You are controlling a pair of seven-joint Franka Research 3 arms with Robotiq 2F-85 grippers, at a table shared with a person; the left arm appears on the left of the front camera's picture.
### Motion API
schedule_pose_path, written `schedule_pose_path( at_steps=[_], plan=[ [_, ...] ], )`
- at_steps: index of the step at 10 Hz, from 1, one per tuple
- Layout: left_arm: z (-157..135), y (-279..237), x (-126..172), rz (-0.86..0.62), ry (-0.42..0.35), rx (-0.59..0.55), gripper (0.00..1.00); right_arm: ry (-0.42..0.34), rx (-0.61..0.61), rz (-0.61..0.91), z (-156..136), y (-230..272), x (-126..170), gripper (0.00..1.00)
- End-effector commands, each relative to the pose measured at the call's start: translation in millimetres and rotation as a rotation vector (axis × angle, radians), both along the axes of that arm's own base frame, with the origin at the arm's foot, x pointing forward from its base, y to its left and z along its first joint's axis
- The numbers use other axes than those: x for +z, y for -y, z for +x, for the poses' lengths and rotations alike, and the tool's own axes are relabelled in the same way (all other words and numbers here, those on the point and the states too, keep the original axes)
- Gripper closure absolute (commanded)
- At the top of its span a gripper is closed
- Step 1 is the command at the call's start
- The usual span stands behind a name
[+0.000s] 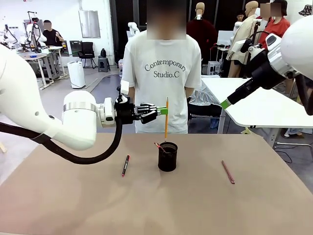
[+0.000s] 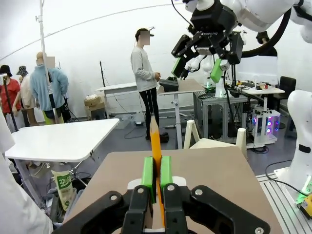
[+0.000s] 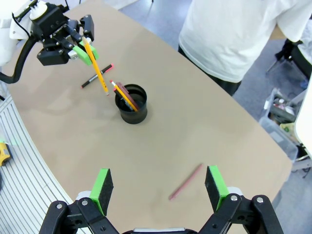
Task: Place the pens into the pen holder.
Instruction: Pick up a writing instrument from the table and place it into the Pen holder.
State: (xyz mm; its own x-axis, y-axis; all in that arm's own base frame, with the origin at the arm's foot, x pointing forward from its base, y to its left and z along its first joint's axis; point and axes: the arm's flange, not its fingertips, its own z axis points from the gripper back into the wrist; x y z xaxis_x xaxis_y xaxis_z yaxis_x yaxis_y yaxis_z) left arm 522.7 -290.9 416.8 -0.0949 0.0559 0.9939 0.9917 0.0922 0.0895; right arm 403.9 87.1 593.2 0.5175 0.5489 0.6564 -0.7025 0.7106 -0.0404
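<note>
Yellow pencil [image 1: 166, 120], upright and point up, is pinched between the pads of our left gripper [image 1: 163, 111]. Its lower end is near the rim of the pen holder [image 1: 167, 157], so we judge it can drop straight in. Leaning sticks [image 3: 125, 97] inside the cup may crowd its mouth. The black pen [image 1: 125, 165] lies left of the cup and the pink pen [image 1: 228, 172] well right. Our right gripper [image 3: 158, 181] hangs wide open, high over the table [image 1: 73, 205].

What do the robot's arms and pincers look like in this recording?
The left arm and right arm are glossy white with rounded links. The left one carries a silver band and has a thick black cable looping beneath it. The left pincer and right pincer are black, with jointed linkages, bolt heads and bright green pads on the fingertips.
</note>
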Motion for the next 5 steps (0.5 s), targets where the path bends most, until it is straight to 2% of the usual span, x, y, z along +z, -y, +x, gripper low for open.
schedule_pose_path(
  at_steps=[1,3,5],
  plan=[
    [6.0,8.8,-9.7,-0.037,0.035,0.008,1.00,-0.001,0.005,0.009,0.2,1.3,0.3,0.00],
    [23.4,14.1,-25.0,-0.034,0.072,-0.006,1.00,-0.001,0.005,0.009,0.2,1.3,0.3,0.00],
    [40.2,14.5,-42.9,-0.036,0.047,-0.017,1.00,-0.001,0.005,0.009,0.2,1.3,0.3,0.00]
  ],
)
